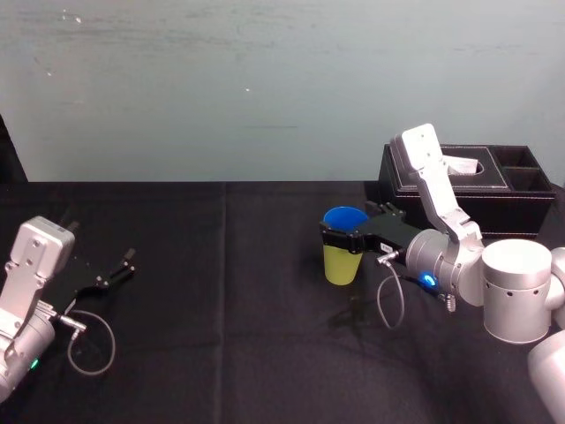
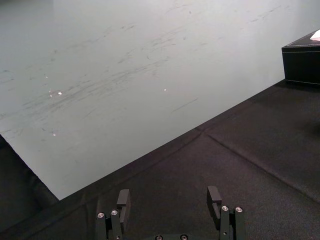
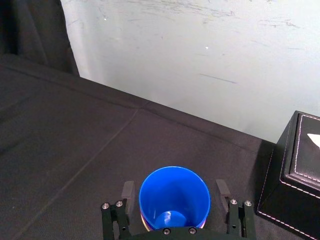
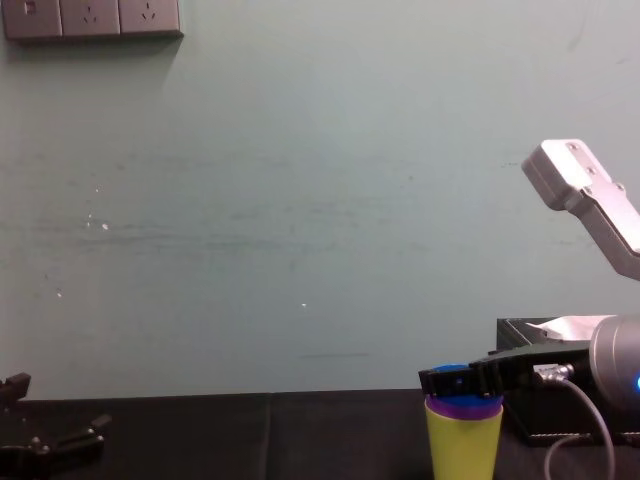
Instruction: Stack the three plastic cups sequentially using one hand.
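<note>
The three plastic cups stand nested in one upright stack on the black cloth. The yellow-green cup [image 1: 342, 265] [image 4: 463, 445] is the outer one. A purple rim [image 4: 462, 406] shows just above it, and the blue cup [image 1: 344, 217] [image 3: 174, 192] sits innermost on top. My right gripper [image 1: 340, 238] [image 3: 175, 191] [image 4: 455, 380] reaches in level around the top of the stack. It is open, and each of its fingers [image 3: 128, 192] stands a small gap away from the blue cup's wall. My left gripper [image 1: 115, 269] [image 2: 169, 200] rests open and empty at the far left.
A black tissue box [image 1: 468, 190] [image 3: 300, 170] [image 2: 302, 60] stands at the back right, close behind the right arm. The black cloth [image 1: 221, 291] lies bare between the two arms. A pale wall rises behind the table.
</note>
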Motion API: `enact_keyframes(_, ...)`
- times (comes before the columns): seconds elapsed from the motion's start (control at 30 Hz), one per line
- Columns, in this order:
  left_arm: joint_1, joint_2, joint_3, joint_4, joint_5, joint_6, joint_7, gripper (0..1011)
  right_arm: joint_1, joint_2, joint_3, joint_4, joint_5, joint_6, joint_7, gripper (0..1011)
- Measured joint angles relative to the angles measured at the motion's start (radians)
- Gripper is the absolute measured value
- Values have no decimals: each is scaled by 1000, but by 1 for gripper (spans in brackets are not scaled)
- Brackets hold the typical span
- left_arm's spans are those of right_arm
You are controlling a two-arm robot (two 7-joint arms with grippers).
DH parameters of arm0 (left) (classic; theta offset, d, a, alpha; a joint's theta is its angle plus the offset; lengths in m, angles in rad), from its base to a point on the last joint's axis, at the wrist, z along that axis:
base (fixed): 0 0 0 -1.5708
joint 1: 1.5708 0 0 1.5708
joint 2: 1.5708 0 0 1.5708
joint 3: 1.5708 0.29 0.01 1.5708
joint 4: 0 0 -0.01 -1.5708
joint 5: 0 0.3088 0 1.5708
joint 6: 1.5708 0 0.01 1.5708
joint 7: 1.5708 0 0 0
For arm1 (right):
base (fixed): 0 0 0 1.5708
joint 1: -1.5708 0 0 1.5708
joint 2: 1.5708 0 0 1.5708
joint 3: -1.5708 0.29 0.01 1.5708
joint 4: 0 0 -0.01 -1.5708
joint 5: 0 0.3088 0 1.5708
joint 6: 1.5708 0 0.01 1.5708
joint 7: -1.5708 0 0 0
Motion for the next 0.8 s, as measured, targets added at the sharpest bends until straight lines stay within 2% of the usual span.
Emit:
enact_keyframes(0.13,0,0,0,0,0,0,0,1000,-7,0,2,-8,-1,-12,-6,1003)
enact_keyframes(0.4,0,0,0,0,0,0,0,1000,-75,-1,42,-88,-8,-118,-56,1003)
enact_keyframes(0.6,0,0,0,0,0,0,0,1000,-163,-6,82,-174,-19,-201,-111,1003)
enact_keyframes(0.67,0,0,0,0,0,0,0,1000,-217,-14,103,-210,-38,-237,-154,1003)
enact_keyframes(0.7,0,0,0,0,0,0,0,1000,-217,-14,103,-210,-38,-237,-154,1002)
enact_keyframes(0.8,0,0,0,0,0,0,0,1000,-272,-28,122,-234,-67,-271,-212,1003)
